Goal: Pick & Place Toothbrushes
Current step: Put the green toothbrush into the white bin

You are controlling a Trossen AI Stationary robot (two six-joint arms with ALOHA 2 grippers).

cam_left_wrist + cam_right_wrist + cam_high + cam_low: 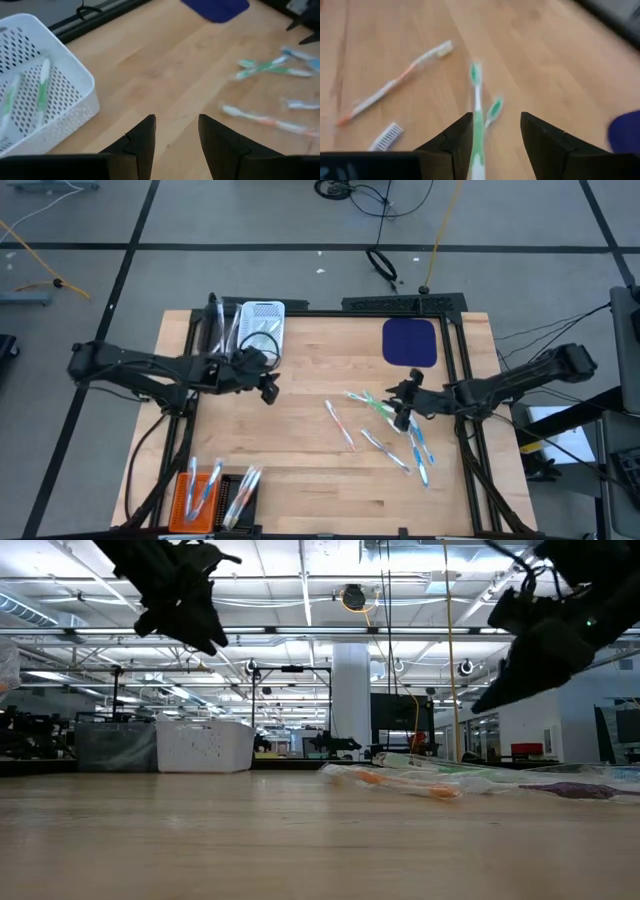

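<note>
Across the pale wooden counter [300, 380], on its right half, thin plastic toothbrushes with green, blue, white and pink handles [385, 430] lie loosely scattered, some crossing one another. Over their upper edge the right hand [403, 406] hangs above the wood with its two dark fingers [455, 145] parted and nothing between them. In the right wrist view a green-handled toothbrush [478, 125] runs lengthwise through the gap between the fingers, so the hand appears lined up to come down on it, though it looks not yet closed or in contact.

Near the back left, the left hand [268, 388] hovers beside a white perforated plastic basket [262, 325], fingers [140, 147] likewise apart and empty. That basket already carries two green-and-white toothbrushes [42, 92], which suggests it serves as one drop-off place. At the front left an orange slotted bin [195, 495] and a dark one [238, 498] beside it hold a few more brushes, probably sorted by kind. A dark blue square mat [410, 341] lies bare at the back right.
</note>
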